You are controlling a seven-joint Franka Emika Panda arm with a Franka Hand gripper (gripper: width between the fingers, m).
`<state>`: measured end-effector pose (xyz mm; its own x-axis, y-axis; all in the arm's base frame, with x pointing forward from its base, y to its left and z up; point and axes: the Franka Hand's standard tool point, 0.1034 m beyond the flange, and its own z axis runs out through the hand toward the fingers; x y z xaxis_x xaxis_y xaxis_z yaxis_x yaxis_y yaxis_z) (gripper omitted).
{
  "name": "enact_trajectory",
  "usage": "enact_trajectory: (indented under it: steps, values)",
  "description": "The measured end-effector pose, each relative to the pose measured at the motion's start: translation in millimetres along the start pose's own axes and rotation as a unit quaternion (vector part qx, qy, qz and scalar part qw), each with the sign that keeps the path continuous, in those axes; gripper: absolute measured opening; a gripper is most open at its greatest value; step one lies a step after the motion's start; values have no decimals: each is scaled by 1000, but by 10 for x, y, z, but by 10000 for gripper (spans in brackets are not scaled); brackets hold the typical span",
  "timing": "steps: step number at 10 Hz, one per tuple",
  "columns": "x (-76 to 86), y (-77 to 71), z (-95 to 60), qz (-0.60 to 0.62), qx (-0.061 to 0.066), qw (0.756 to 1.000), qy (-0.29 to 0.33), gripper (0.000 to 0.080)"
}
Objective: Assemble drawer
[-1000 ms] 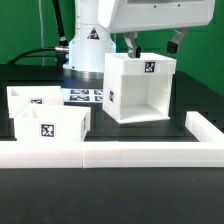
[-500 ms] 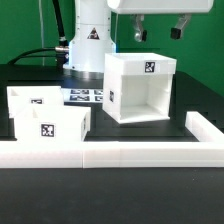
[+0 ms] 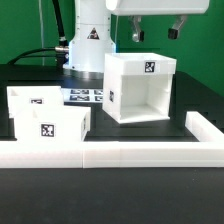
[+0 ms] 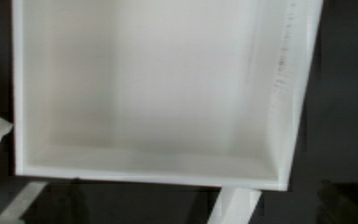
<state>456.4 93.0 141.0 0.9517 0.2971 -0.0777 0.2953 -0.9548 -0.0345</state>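
The drawer's large boxy housing (image 3: 141, 88) stands on the black table right of centre in the exterior view, with its open side towards the camera and a tag on top. Two smaller open-top trays lie at the exterior view's left, one in front (image 3: 52, 125) and one behind it (image 3: 28, 98). My gripper (image 3: 157, 32) hangs above the housing, open and empty, its two fingers spread wide and clear of the top. The wrist view looks straight down on the housing's white surface (image 4: 149, 90); my fingertips do not show clearly there.
A long low white rail (image 3: 110, 155) runs along the table's front and turns back at the exterior view's right (image 3: 205, 127). The marker board (image 3: 86, 96) lies behind the trays, by the robot base (image 3: 88, 45).
My gripper has risen from just over the housing's top to higher above it, still open. In the last half second nothing else has moved.
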Motion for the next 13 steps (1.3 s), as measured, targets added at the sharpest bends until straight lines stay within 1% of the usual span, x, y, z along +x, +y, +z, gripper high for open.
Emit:
enact_trajectory:
  steps: [2, 3, 5, 7, 8, 9, 10, 11, 12, 13]
  values:
    - [-113, -161, 158, 6, 1, 1000, 7, 650]
    - [-149, -205, 220, 11, 2, 1000, 6, 650]
    - [-209, -237, 333, 11, 4, 1000, 7, 650]
    - [-264, -267, 403, 14, 5, 1000, -1, 650]
    - [-274, -269, 424, 14, 6, 1000, -4, 563]
    - [-277, -264, 425, 14, 6, 1000, -4, 427]
    - [-277, -260, 425, 13, 6, 1000, -4, 427]
    - [-277, -260, 425, 13, 6, 1000, -4, 233]
    - [-277, -260, 425, 13, 6, 1000, -4, 97]
    - [-277, -260, 425, 13, 6, 1000, -4, 36]
